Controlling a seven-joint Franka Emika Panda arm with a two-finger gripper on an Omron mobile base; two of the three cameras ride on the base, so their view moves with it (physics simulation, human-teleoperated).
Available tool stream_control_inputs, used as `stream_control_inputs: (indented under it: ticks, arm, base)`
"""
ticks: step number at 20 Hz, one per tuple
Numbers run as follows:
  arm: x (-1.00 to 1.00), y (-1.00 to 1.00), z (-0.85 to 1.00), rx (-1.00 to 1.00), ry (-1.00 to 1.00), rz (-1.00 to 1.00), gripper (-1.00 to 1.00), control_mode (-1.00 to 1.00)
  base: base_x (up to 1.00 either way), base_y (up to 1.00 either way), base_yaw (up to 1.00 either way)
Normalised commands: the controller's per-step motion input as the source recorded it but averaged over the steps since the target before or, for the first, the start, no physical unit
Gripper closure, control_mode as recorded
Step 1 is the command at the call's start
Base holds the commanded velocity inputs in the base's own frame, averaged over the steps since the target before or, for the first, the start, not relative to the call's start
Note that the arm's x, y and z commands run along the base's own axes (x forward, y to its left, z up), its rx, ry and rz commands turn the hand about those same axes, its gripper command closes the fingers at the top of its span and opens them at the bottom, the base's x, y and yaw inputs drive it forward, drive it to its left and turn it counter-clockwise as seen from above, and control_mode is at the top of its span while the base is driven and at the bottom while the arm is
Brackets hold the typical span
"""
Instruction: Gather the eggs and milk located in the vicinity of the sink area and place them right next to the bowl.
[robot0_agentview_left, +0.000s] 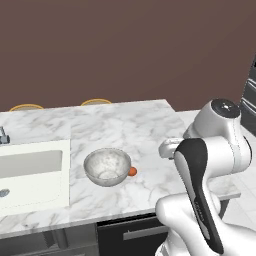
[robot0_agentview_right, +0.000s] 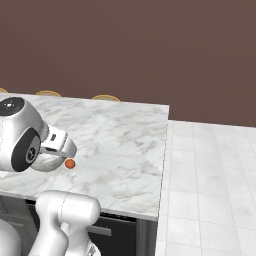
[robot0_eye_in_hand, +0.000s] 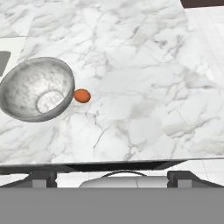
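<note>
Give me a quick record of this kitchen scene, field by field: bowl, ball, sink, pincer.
bowl: upright on the marble counter, right of the sink
ball: small, orange, beside the bowl's right rim; contact unclear
sink: off-white basin set in the counter at left
pincer: open, holding nothing, above the counter's near edge

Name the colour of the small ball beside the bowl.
Bright orange ball, clearest in the hand view.
</note>
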Motion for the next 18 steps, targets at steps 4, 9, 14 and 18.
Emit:
stream_control_inputs:
  ticks: [4,9,14,18]
  arm:
    - [0.0,0.0,0.0,0.0,0.0,0.0,-1.0,1.0]
    - [0.0,0.0,0.0,0.0,0.0,0.0,-1.0,1.0]
    - [0.0,0.0,0.0,0.0,0.0,0.0,-1.0,1.0]
    - [0.0,0.0,0.0,0.0,0.0,0.0,-1.0,1.0]
  base:
    - [-0.39,0.11,0.0]
    - [-0.76,0.32,0.12]
    - [-0.43,0.57,0.34]
    - [-0.05,0.64,0.59]
